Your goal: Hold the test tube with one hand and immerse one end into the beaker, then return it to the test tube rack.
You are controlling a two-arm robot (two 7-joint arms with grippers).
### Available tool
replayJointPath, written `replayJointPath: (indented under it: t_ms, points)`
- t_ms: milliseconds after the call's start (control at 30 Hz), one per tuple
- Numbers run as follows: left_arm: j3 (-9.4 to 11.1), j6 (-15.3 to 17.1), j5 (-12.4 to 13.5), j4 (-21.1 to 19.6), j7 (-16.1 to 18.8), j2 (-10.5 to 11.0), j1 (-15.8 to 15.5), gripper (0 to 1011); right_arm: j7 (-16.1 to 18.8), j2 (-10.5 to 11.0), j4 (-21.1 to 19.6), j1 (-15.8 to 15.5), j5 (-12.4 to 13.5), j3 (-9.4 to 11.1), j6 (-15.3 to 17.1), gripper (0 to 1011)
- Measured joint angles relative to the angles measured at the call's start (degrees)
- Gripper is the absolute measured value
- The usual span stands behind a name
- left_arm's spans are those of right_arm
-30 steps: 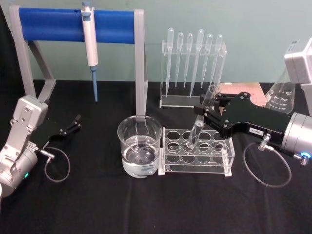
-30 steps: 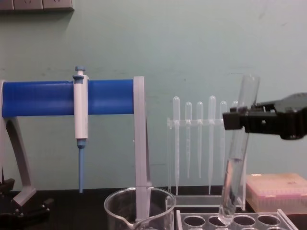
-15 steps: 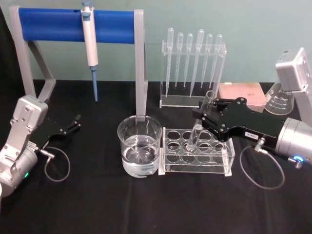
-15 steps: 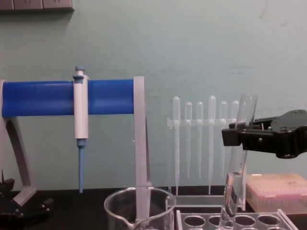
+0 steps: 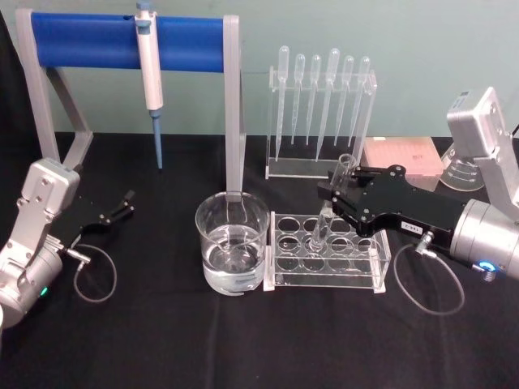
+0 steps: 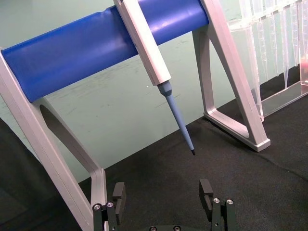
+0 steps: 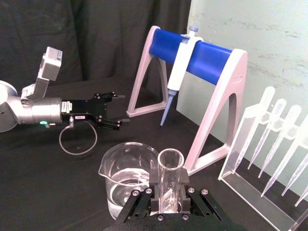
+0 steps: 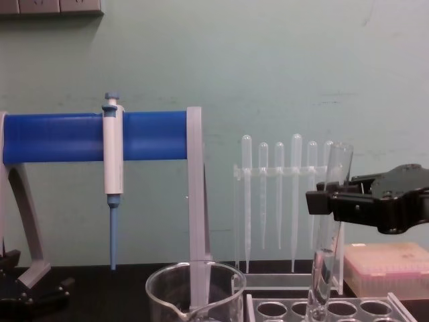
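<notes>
At the far left, the left gripper (image 5: 126,203) is seen resting low over the black table (image 5: 162,340), its jaws spread wide with nothing between them; in the left wrist view its fingertips (image 6: 119,192) stand well apart below the pipettor tip. Behind it, a stand (image 5: 89,40) with a blue bar is set on grey legs, and a pipettor (image 5: 149,73) is hung from the bar, its blue tip pointing down.

Near the middle, the beaker (image 5: 233,253) is placed just in front of the stand's right leg, with clear liquid in its lower part. Just beside it to the right, a clear rack (image 5: 328,253) with round holes is set, almost touching the beaker's wall.

Behind the rack, a row of pipettes (image 5: 323,97) is hung in a clear holder.

The tube (image 5: 328,212) is held tilted, its open rim up and toward the back, its rounded end lowered into a hole in the rack's middle row. It is clamped near its upper part by the right gripper (image 5: 339,194), whose jaws are closed narrowly on the glass; in the right wrist view the tube's rim (image 7: 171,159) is seen rising between the black pads. The right arm is reached in from the right edge. Behind it, a pink box (image 5: 403,154) and a flask (image 5: 462,166) are seen.
</notes>
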Motion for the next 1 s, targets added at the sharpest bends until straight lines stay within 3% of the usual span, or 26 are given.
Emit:
replayJointPath:
  t_ms: [1000]
  points:
    - [0.00,0.00,0.00,0.00,0.00,0.00,0.00,1000,1.87,-3.84,7.32,1.49,-2.76,-2.02,-0.24,236]
